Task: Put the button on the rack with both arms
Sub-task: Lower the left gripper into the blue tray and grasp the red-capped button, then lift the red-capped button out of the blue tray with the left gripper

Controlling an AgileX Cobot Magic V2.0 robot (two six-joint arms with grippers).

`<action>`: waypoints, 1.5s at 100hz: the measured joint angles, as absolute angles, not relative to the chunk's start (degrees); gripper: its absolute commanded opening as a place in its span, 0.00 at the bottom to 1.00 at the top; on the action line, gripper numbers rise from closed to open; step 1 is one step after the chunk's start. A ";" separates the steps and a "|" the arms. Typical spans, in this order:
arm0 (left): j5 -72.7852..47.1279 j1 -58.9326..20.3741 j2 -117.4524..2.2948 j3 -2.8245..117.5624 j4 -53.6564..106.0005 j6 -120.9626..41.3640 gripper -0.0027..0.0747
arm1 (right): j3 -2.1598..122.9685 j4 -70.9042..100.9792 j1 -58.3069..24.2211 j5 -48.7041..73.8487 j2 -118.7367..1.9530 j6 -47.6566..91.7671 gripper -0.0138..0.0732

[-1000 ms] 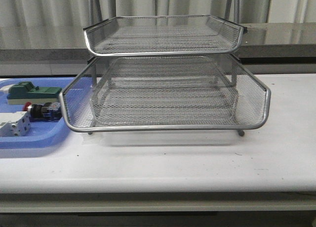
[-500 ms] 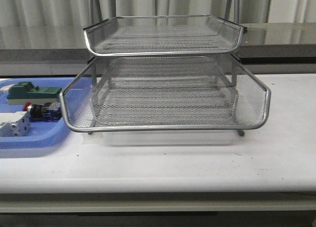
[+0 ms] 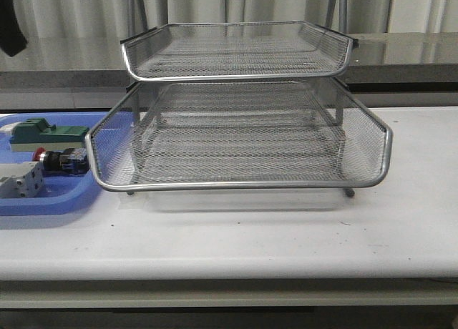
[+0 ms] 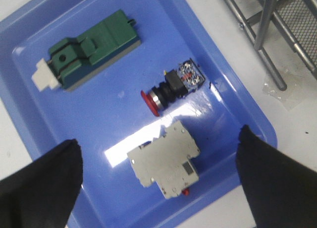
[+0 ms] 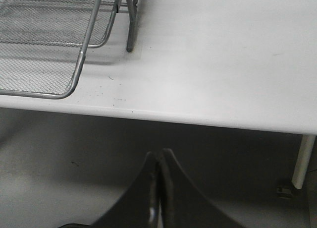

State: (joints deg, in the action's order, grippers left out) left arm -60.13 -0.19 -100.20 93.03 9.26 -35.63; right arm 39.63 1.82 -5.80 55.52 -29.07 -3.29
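We see the left gripper [image 4: 158, 183] hanging over the blue tray [image 4: 44, 114] with its fingers [image 4: 42, 183] spread wide, holding and touching nothing. The button [image 4: 171, 86] lies on its side mid-tray, between a green block [image 4: 89, 49] and a white block [image 4: 166, 166]. The right gripper [image 5: 159, 181] has its fingers pressed together, empty, out beyond the table's [image 5: 223, 54] front edge, near the rack's [image 3: 236, 129] corner.

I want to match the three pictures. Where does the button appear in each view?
Front view: the button lies at the far left, in the blue tray beside the rack.
Left wrist view: near the middle, between the green part and the white part.
Right wrist view: not in it.
Shared landmark: the rack.
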 measured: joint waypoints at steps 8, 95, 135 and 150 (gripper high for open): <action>-63.57 -0.67 -105.92 99.09 9.79 -40.20 0.82 | 39.63 1.82 -5.80 55.52 -29.07 -3.29 0.08; -70.63 -5.70 -130.20 113.28 9.93 -64.06 0.82 | 39.63 1.82 -5.80 55.52 -29.07 -3.29 0.08; -68.73 -5.70 -134.08 113.32 8.00 -64.29 0.82 | 39.63 1.82 -5.80 55.52 -29.07 -3.29 0.08; -68.33 -5.70 -135.34 113.45 7.87 -64.33 0.82 | 39.63 1.82 -5.80 55.52 -29.07 -3.29 0.08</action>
